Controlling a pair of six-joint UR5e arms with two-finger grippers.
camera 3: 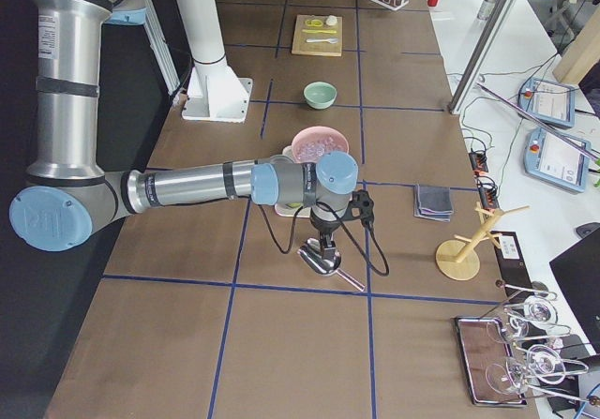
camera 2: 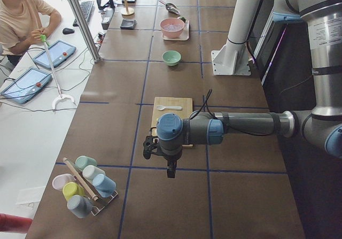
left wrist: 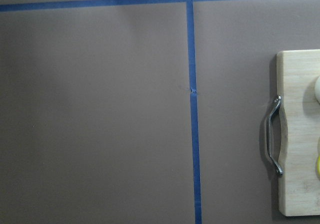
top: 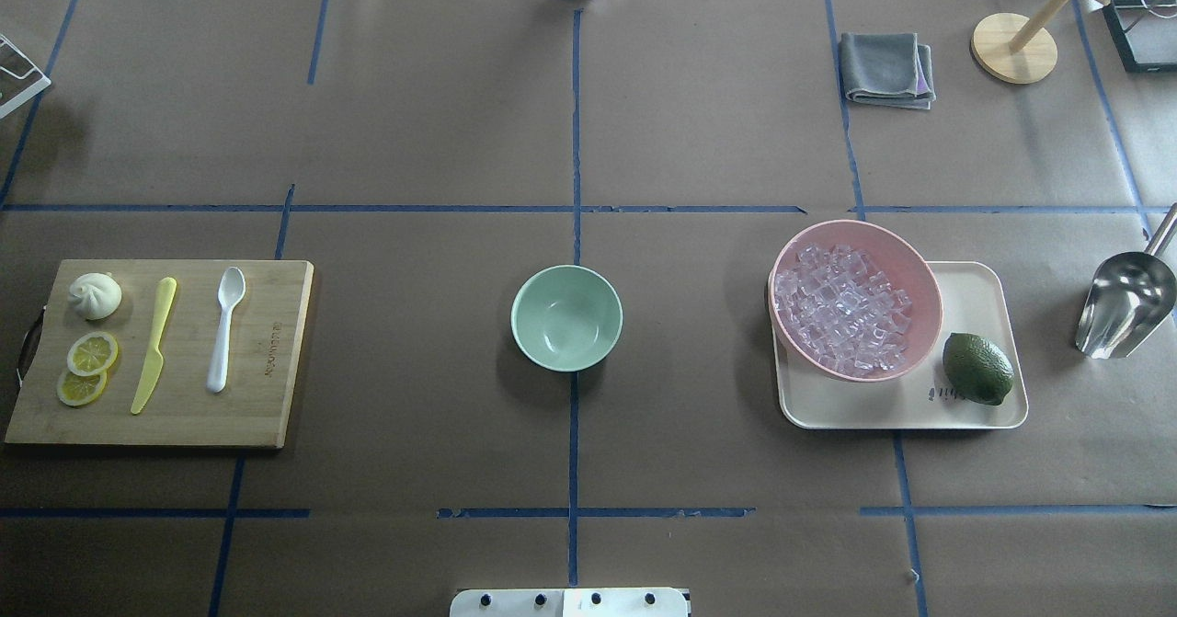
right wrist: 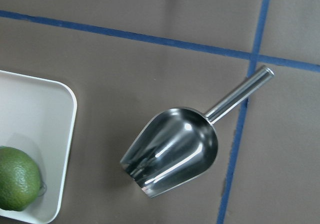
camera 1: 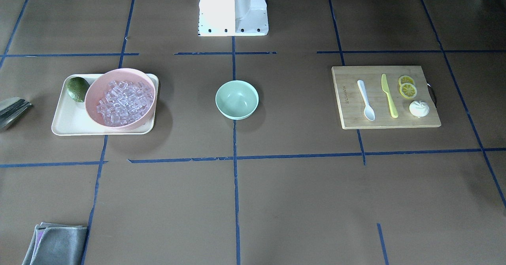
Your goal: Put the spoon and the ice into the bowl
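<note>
The white spoon [top: 224,327] lies on the wooden cutting board [top: 267,396], also in the front view [camera 1: 366,100]. Clear ice cubes [top: 841,318] fill the pink bowl [top: 910,254]. The mint-green bowl [top: 566,316] stands empty at the table's centre. My left gripper [camera 2: 170,170] hangs over bare table beyond the board's handle end [left wrist: 274,136]. My right gripper [camera 3: 325,247] hangs over a steel scoop [right wrist: 172,151]. Both grippers show only in the side views, so I cannot tell whether they are open or shut.
A yellow knife [top: 154,346], lemon slices [top: 92,353] and a white bun [top: 95,295] share the board. A lime [top: 977,368] lies on the cream tray [top: 975,286]. A grey cloth [top: 886,68] and a wooden stand [top: 1013,47] lie far right.
</note>
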